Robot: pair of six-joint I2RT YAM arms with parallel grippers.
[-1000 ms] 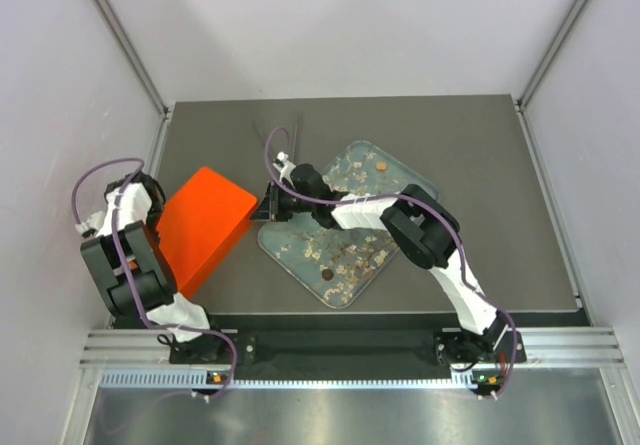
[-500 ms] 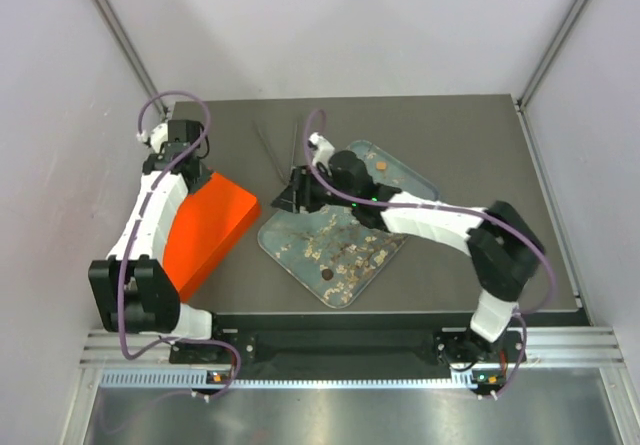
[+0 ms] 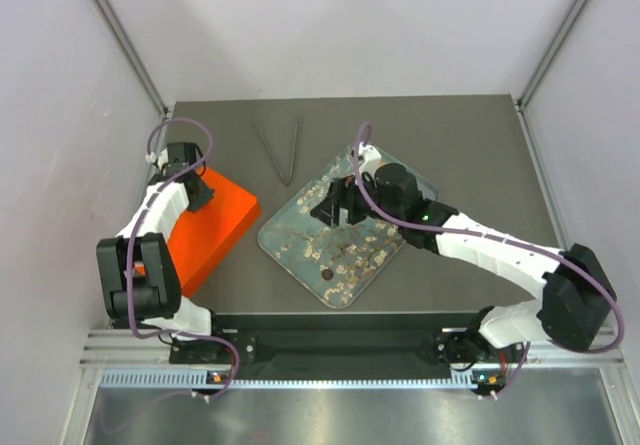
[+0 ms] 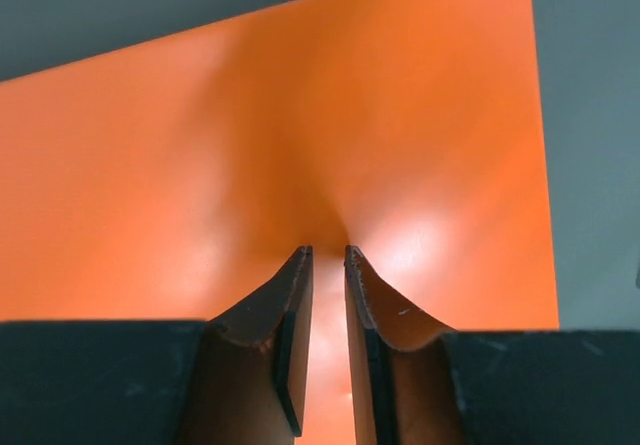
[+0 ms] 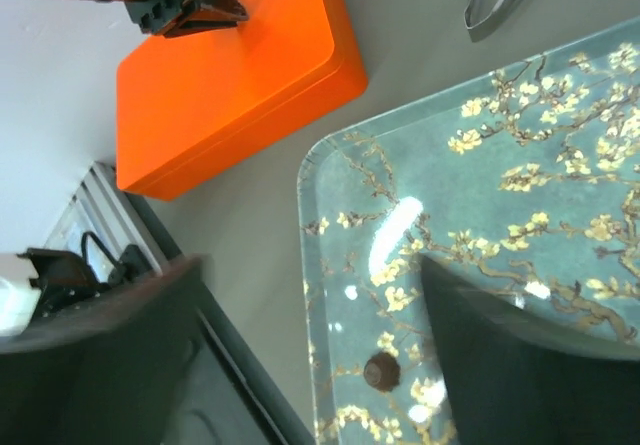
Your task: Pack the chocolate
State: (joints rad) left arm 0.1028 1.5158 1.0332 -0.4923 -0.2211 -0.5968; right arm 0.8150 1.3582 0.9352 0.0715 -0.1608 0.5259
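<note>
Right wrist view: right gripper (image 5: 310, 265) fingers spread wide above the tray (image 5: 308, 180), one dark chocolate (image 5: 381, 369) near its rim (tongs (image 5: 492, 3) beyond); left gripper (image 4: 325, 253) fingers nearly together over the orange box (image 4: 200, 145).

Bright even light, soft shadows, white glare on tray (image 5: 395, 230), right end effector fingers (image 5: 520, 365) blurred
</note>
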